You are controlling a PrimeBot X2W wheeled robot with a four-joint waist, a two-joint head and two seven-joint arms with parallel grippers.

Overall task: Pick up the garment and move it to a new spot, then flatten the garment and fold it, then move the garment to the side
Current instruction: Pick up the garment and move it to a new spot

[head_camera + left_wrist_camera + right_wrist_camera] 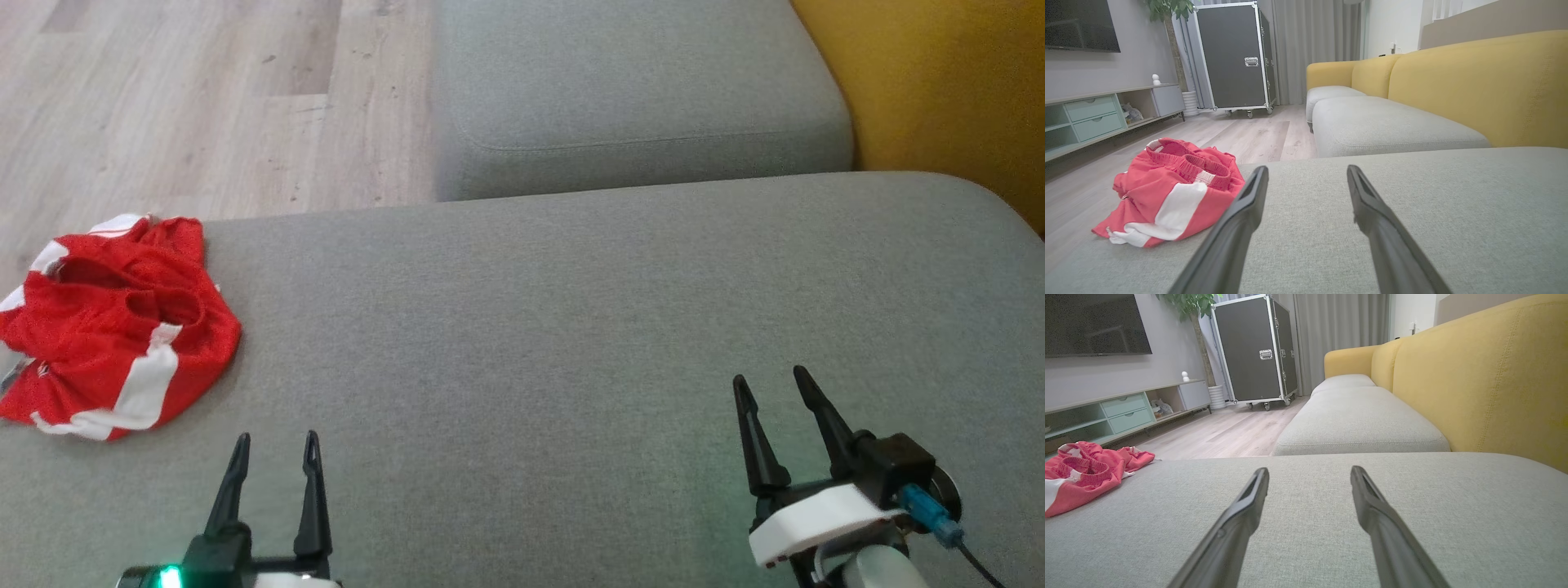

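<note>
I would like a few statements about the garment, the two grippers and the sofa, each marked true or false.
1. The red garment lies crumpled at the left edge of the grey cushion. True.
2. The left gripper is shut on the garment. False: it is open, apart from it.
3. The right gripper is open and holds nothing. True.
4. The sofa backrest is blue. False: it is yellow.

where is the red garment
The red garment lies crumpled at the left edge of the grey cushion in the head view, ahead-left of the left gripper.
</note>
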